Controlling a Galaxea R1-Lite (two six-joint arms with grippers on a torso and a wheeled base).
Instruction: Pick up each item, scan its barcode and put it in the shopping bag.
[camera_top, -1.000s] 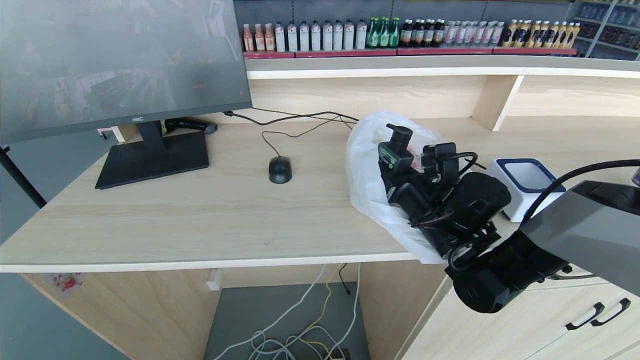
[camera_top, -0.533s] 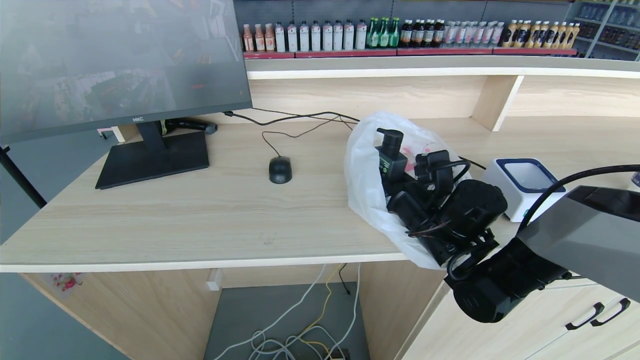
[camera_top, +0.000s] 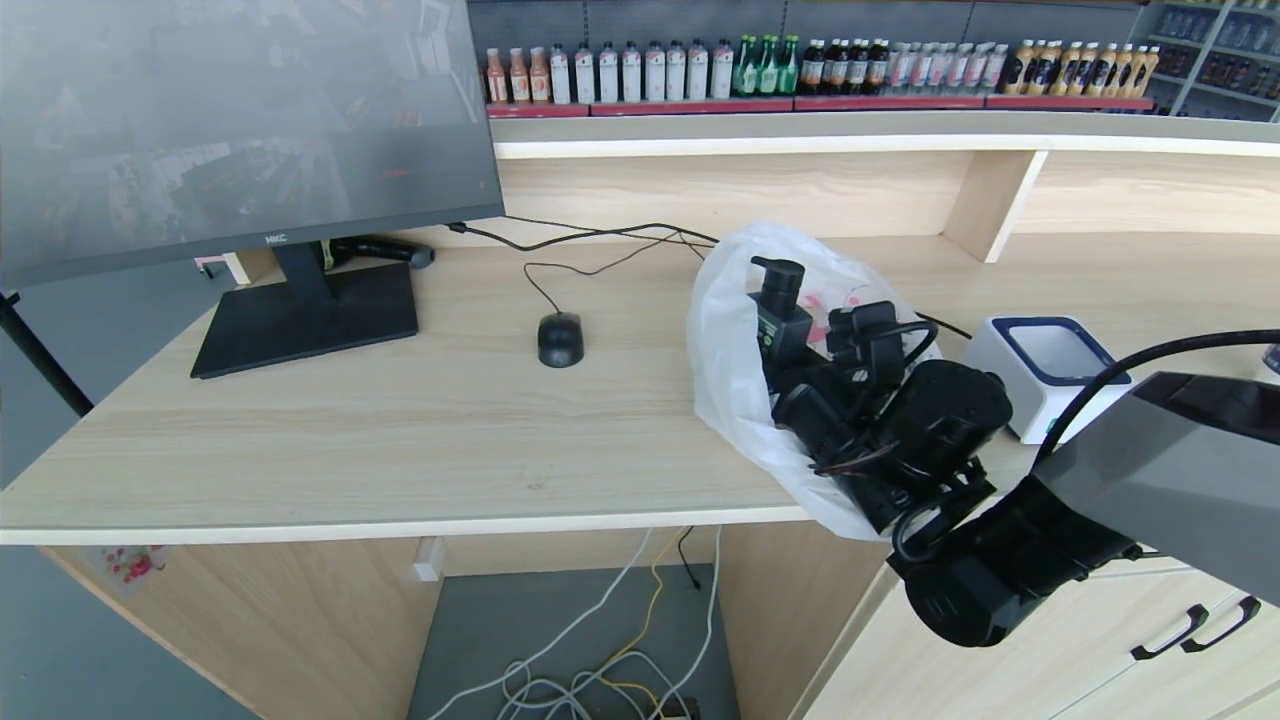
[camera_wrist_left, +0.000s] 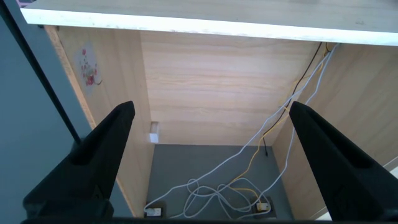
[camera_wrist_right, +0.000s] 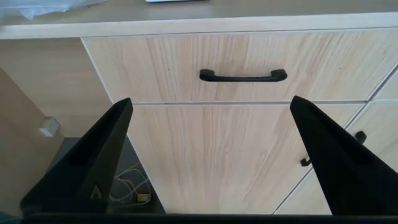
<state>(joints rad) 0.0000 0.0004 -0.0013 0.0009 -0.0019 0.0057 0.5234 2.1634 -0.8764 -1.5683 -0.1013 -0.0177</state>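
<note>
White, thin plastic is what the shopping bag (camera_top: 725, 350) is made of, crinkled and half see-through. It is sitting slumped on the pale wood counter (camera_top: 400, 430) close to the front edge, with its lowest fold drooping just over that edge. It is lying between the black mouse (camera_top: 560, 340) and the white, blue-rimmed scanner (camera_top: 1050, 375), much nearer the scanner. A pinkish-red patch (camera_top: 822, 300) is showing faintly through the film near the top.

A black pump-topped bottle (camera_top: 778, 305) with a small greenish label is standing upright at the bag's mouth. It is right against the black wrist of the right arm (camera_top: 940, 430), which is leaning in over the counter edge and covering the bag's near side. Whether the bottle is being held I cannot tell from here.

In the right wrist view the right gripper (camera_wrist_right: 210, 101) is showing its jaws partly open, with a drawer front (camera_wrist_right: 186, 68) and its black handle (camera_wrist_right: 242, 76) between them. The left gripper (camera_wrist_left: 212, 106) is hanging low with jaws wide apart, facing the cables (camera_wrist_left: 230, 186) under the counter.
</note>
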